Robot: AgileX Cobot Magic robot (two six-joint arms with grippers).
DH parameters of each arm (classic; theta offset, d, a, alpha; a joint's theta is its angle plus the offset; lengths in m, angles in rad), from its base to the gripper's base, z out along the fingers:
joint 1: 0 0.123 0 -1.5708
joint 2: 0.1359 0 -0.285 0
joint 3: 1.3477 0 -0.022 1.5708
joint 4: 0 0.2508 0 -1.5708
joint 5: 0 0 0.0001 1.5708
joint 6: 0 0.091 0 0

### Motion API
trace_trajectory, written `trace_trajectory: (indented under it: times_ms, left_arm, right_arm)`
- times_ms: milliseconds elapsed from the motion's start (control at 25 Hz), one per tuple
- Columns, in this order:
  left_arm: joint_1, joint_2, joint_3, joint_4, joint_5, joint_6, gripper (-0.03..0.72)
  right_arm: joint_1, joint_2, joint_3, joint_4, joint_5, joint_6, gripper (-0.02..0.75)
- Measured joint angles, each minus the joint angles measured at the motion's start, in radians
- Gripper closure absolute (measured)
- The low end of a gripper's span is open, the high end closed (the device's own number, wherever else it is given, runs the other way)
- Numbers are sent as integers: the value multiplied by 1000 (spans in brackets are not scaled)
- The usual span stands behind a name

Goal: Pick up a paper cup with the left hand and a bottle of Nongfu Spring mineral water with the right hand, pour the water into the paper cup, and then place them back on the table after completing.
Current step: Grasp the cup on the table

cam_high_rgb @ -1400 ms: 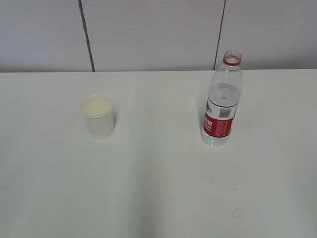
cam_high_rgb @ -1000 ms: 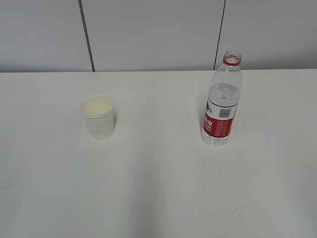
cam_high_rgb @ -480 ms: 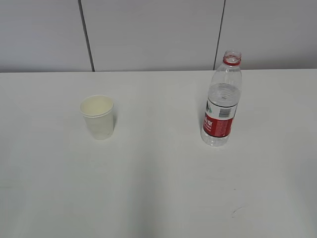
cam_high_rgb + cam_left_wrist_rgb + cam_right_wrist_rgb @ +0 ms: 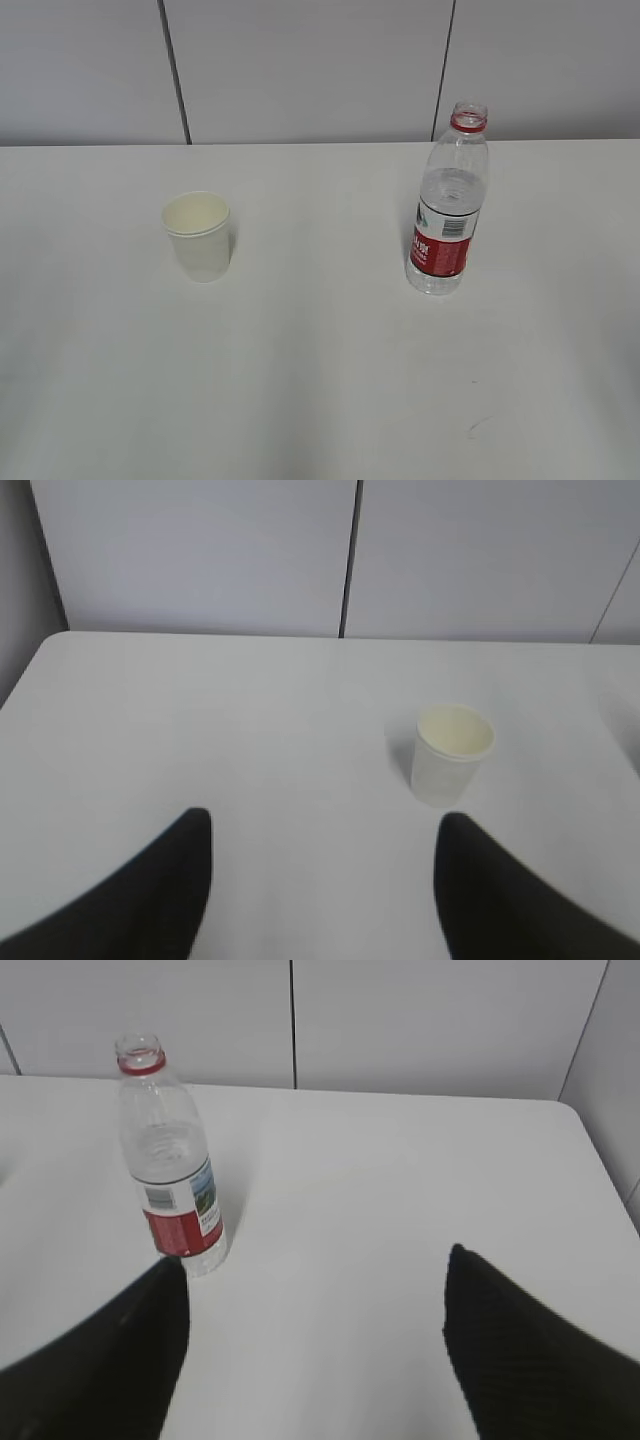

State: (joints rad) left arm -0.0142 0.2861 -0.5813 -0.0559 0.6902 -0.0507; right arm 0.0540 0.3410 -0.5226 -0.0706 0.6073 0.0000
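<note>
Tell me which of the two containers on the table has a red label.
The Nongfu Spring water bottle, standing upright and uncapped on the right of the table. The paper cup to its left is plain off-white with no label.

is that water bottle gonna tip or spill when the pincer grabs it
Probably tippy: the water bottle stands tall on a narrow base. Its cap is off, so tilting could spill water. The clear thin plastic likely dents when squeezed, and the bottle looks only partly full, so fairly light.
</note>
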Motion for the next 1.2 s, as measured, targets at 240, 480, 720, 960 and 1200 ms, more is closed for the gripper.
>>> trace_trajectory:
  times_ms: [240, 480, 720, 960, 1200]
  left_arm:
    - [0, 216, 0, -12, -348, 6, 251]
    - [0, 468, 2, 14, -545, 8, 251]
    - [0, 699, 84, 19, -886, 7, 251]
    - [0, 855, 218, 115, -1185, -83, 251]
    - [0, 1043, 367, 387, -1569, -264, 251]
  right_arm:
    - [0, 183, 0, 0, -231, 0, 150]
    - [0, 308, 0, 0, -361, 0, 150]
    - [0, 390, 0, 0, -431, 0, 151]
    - [0, 441, 0, 0, -523, 0, 150]
    - [0, 498, 66, 0, -655, 0, 151]
